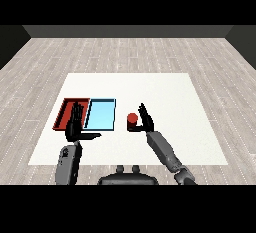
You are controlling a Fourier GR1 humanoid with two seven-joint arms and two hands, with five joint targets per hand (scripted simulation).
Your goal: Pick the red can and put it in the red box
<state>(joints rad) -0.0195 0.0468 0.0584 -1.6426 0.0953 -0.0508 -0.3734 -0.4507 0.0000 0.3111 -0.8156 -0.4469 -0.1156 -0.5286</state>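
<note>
A smooth white table (pixel 165 92) spreads flat under both hands. Ahead of the left hand (pixel 75 124), whose straight, spread fingers overlap it, lies the shallow rectangular red tray (pixel 65 108), with the light blue tray (pixel 100 114) just to that hand's right. The right hand (pixel 146 119) is wide open, fingers straight and raised. The red can (pixel 132 121), a small cylinder, stands upright with its long axis vertical, on the table just left of the right hand's palm, apparently not grasped.

L hand (pixel 74 126) raised, fingers straight, thumb out, R hand (pixel 146 120) upright, fingers straight
</note>
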